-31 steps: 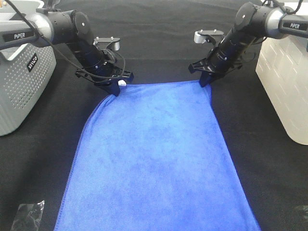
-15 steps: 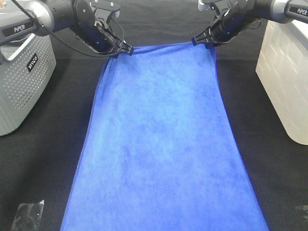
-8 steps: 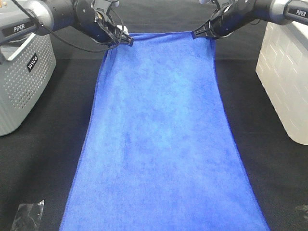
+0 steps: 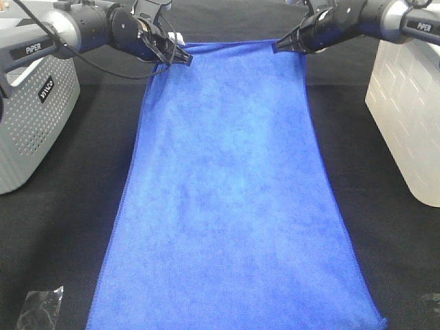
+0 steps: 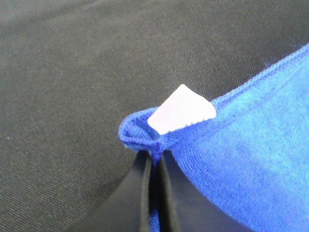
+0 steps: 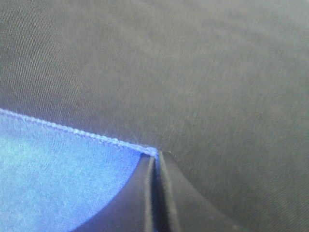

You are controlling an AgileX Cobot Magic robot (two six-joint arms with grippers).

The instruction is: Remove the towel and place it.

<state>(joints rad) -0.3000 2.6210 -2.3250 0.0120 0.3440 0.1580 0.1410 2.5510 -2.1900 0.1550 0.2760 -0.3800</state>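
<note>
We see even, fairly bright overhead light in the exterior high view, with no hard shadows on the black table cloth (image 4: 69, 227); the towel (image 4: 234, 199) reads as saturated blue with soft mottled patches, palest near its far end. The white basket (image 4: 412, 117) at the right edge is close to washed out, and the grey basket (image 4: 34, 124) shows its perforations clearly. A crumpled clear wrapper (image 4: 40, 309) gives small glints. That view is sharp in the middle and slightly soft at the edges. In both wrist views the near finger tips (image 5: 152, 193) are dark and blurred; the white tag (image 5: 182, 111) is overexposed, and the right wrist picture is hazy throughout.
</note>
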